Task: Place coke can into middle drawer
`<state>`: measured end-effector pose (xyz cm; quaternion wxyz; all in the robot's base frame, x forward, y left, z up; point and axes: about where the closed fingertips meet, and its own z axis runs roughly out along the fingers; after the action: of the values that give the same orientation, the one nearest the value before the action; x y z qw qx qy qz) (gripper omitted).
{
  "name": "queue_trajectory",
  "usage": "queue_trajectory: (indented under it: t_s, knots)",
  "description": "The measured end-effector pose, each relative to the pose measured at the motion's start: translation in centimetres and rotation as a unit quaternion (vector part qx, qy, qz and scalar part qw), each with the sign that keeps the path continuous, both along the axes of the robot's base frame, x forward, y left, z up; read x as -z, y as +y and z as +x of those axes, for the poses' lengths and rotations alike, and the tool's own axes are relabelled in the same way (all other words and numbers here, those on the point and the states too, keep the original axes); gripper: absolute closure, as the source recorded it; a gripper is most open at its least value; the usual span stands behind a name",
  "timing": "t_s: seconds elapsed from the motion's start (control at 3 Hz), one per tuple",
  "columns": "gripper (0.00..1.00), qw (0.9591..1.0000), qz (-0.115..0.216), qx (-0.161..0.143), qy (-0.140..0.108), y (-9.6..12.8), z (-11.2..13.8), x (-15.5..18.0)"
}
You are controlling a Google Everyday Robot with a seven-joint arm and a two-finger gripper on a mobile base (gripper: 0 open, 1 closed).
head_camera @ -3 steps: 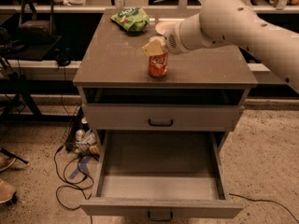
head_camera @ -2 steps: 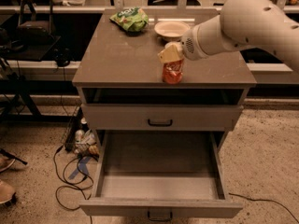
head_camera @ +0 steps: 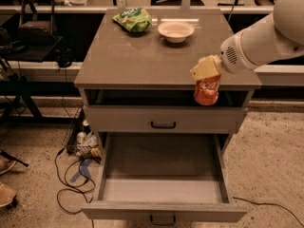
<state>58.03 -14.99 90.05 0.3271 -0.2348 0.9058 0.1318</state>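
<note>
The red coke can (head_camera: 206, 90) hangs upright in my gripper (head_camera: 205, 71), in front of the cabinet's front right edge, over the shut drawer's front. The gripper is shut on the can's top; my white arm (head_camera: 259, 42) comes in from the right. The middle drawer (head_camera: 164, 175) is pulled wide open below, its grey tray showing nothing inside, black handle (head_camera: 163, 219) at the bottom. The can is above and a little behind the tray's right part.
A green snack bag (head_camera: 133, 19) and a white round bowl (head_camera: 175, 31) sit at the back of the cabinet top (head_camera: 142, 61). The upper drawer front (head_camera: 163, 118) is shut. Cables and clutter (head_camera: 80, 151) lie on the floor at left.
The gripper has carried the coke can off the cabinet top, rightward and forward past the front edge.
</note>
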Motion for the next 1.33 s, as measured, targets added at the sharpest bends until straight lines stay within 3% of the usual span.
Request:
queue_trajectory:
  t_s: [0.33,0.67,1.0,1.33]
  knots:
    - [1.00,1.0000,0.000,0.000,0.000,0.0,0.0,0.0]
    - [1.00,0.9988,-0.029,-0.031,0.023,2.0,-0.7,3.4]
    - [1.00,0.9910,-0.074,-0.094,0.059,5.9,-2.9,9.9]
    - [1.00,0.9725,-0.103,-0.159,0.135,9.4,-7.0,19.6]
